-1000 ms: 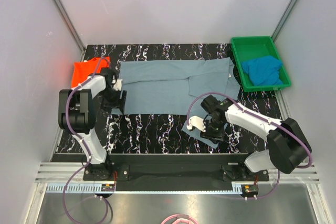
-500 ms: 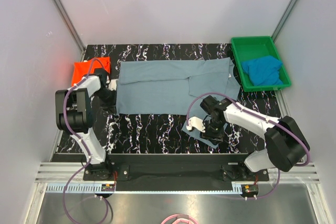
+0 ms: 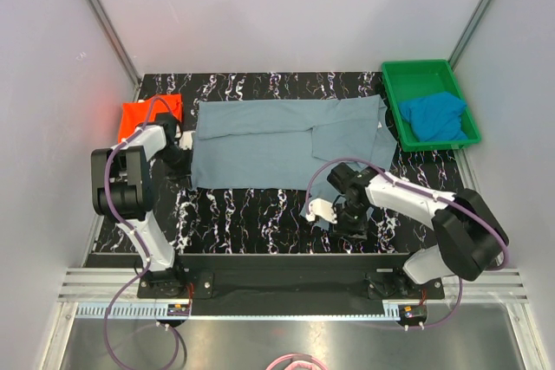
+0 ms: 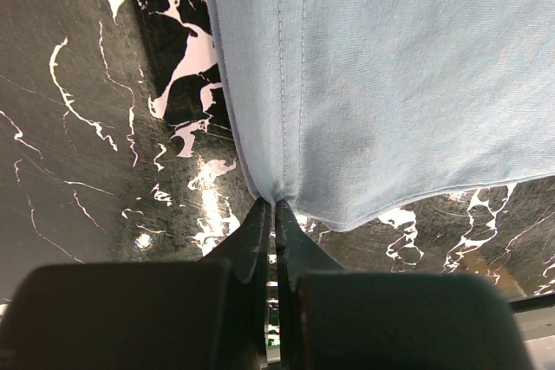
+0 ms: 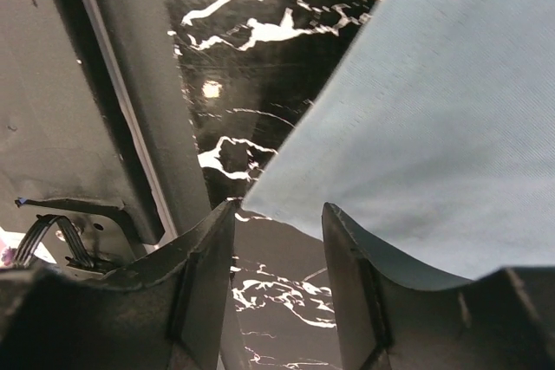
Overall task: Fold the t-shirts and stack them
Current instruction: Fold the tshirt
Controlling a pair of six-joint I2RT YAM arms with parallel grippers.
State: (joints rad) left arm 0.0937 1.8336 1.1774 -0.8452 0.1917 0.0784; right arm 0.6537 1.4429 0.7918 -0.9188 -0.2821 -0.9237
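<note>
The large grey-blue t-shirt (image 3: 277, 140) lies spread flat across the middle of the table. My left gripper (image 3: 186, 159) is at its left near corner, and in the left wrist view this gripper (image 4: 276, 203) is shut on the hem of the t-shirt (image 4: 408, 75). My right gripper (image 3: 345, 212) hovers over the shirt's near-right corner. In the right wrist view this gripper (image 5: 279, 214) is open, with the tip of the cloth corner (image 5: 416, 136) lying just at its fingertips. An orange-red t-shirt (image 3: 143, 114) sits folded at the far left. A bright blue t-shirt (image 3: 434, 117) lies bunched in the tray.
The green plastic tray (image 3: 392, 101) stands at the back right corner. The black marbled tabletop (image 3: 251, 210) shows bare in front of the shirt. White walls close in on both sides and behind. A metal rail (image 5: 130, 127) runs close beside the right gripper.
My left gripper has stayed at the shirt's left edge and shut on its hem. My right gripper has opened wider and stayed over the near-right corner.
</note>
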